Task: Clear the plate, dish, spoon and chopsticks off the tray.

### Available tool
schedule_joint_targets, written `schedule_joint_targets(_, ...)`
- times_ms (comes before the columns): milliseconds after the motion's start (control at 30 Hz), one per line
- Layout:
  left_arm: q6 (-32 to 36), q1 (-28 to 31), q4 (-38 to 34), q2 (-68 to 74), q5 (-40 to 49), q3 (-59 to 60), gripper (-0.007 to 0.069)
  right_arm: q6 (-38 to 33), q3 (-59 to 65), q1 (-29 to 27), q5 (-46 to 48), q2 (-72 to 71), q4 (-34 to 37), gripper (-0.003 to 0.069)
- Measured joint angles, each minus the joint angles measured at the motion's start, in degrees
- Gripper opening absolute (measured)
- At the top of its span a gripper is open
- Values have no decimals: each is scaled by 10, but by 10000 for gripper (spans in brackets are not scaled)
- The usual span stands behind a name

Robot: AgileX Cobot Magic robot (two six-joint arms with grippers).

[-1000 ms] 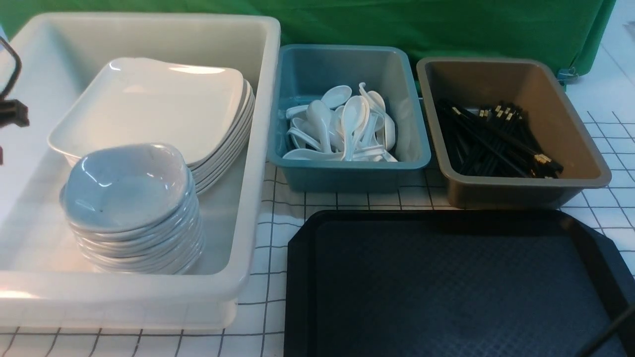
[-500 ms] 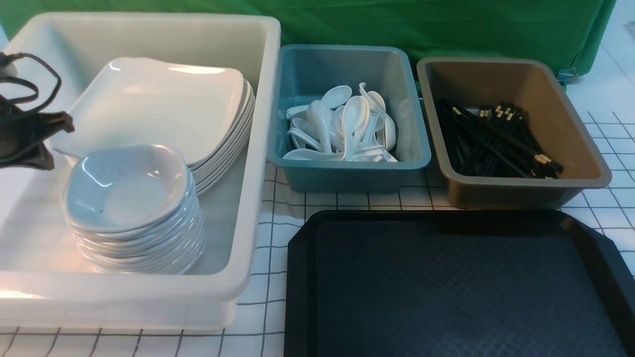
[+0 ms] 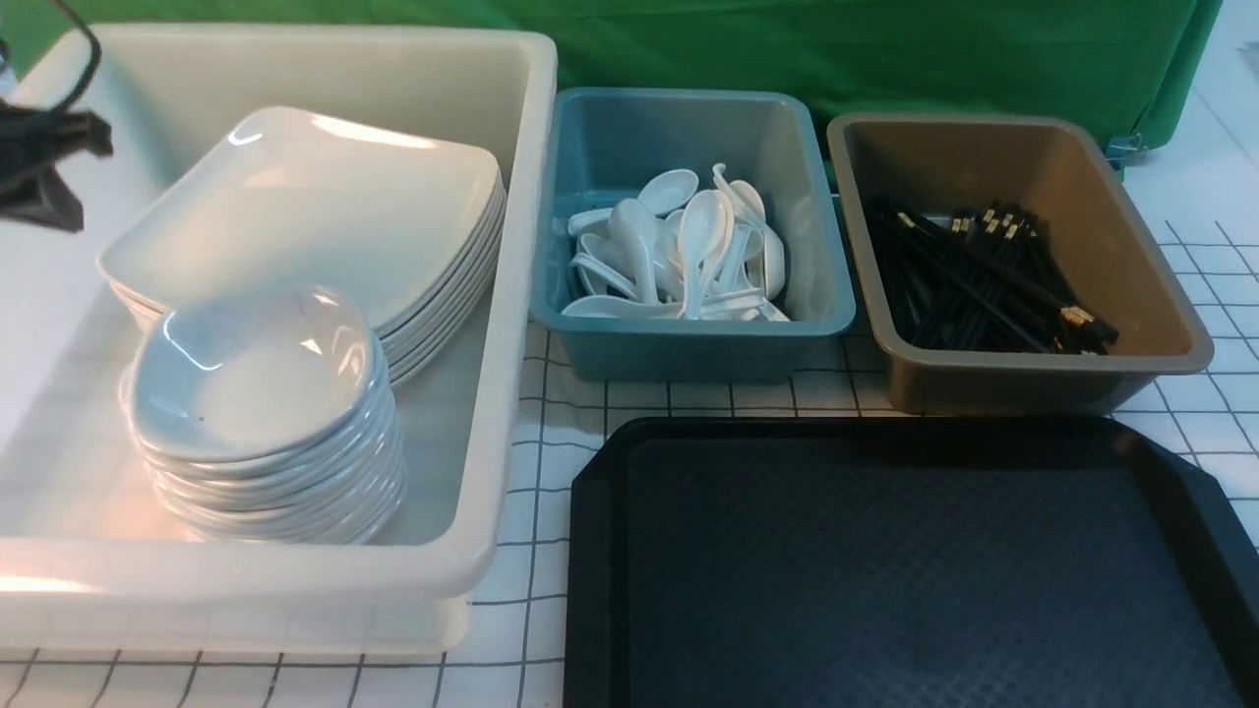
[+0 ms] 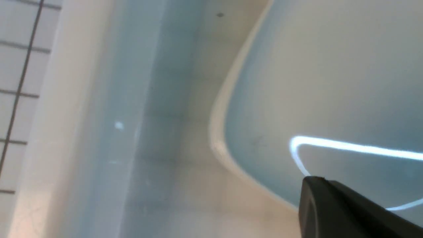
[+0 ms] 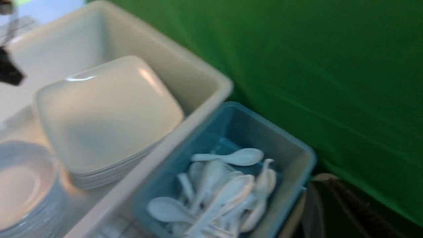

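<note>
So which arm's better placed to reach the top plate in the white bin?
Left, probably. The left gripper hangs beside the plate stack in the white bin; its wrist view shows a plate corner close up. The right arm is outside the front view.

Left gripper [image 3: 44, 162] cut off at 9 o'clock edge (jaws unreadable). Tray [image 3: 590, 551] cropped at 6 o'clock. Right wrist view blurred.

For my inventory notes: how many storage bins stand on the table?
3, along the table's far side: the large deep white plastic bin on the left, the smaller blue plastic bin in the middle, and the brown plastic bin on the right. None appears hidden.
</note>
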Motion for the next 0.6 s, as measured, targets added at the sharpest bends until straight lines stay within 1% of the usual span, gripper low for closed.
schedule_joint_targets(33, 11, -8, -7, -17, 3, -1, -2, 11, 0, 0, 0, -9, -20, 3)
schedule_joint_targets(67, 14, -11, -9, -21, 4, -2, -2, 13, 0, 0, 0, -12, -25, 3)
schedule_joint_targets(100, 32, -32, -13, -54, 6, -3, -2, 24, 4, 0, -1, -32, -49, 3)
schedule_joint_targets(133, 35, -40, -15, -64, 7, -3, -2, 27, 6, 0, -2, -39, -54, 3)
schedule_joint_targets(167, 45, -76, -24, -109, 10, -3, -2, 32, 23, 0, -3, -72, -70, 3)
schedule_joint_targets(233, 50, -112, -31, -150, 13, -3, -2, 34, 49, 0, -3, -106, -82, 3)
schedule_joint_targets(300, 58, -160, -35, -202, 17, -3, -2, 46, 98, 0, -4, -154, -94, 3)
schedule_joint_targets(333, 59, -170, -35, -212, 17, -3, -2, 49, 110, 0, -5, -164, -96, 3)
schedule_joint_targets(433, 63, -269, -19, -306, 17, 18, -2, 80, 246, 0, -6, -267, -115, 3)
schedule_joint_targets(467, 61, -288, -11, -326, 14, 31, -2, 90, 271, 0, -8, -284, -120, 3)
schedule_joint_targets(500, 57, -311, 0, -351, 10, 47, -2, 103, 323, 0, -17, -320, -128, 3)
schedule_joint_targets(533, 55, -319, 3, -362, 10, 51, -2, 108, 333, 0, -23, -332, -131, 3)
schedule_joint_targets(567, 46, -341, 14, -393, 0, 79, -2, 126, 399, -1, -47, -378, -142, 3)
schedule_joint_targets(600, 42, -352, 20, -414, -7, 97, -2, 137, 438, -1, -60, -399, -145, 3)
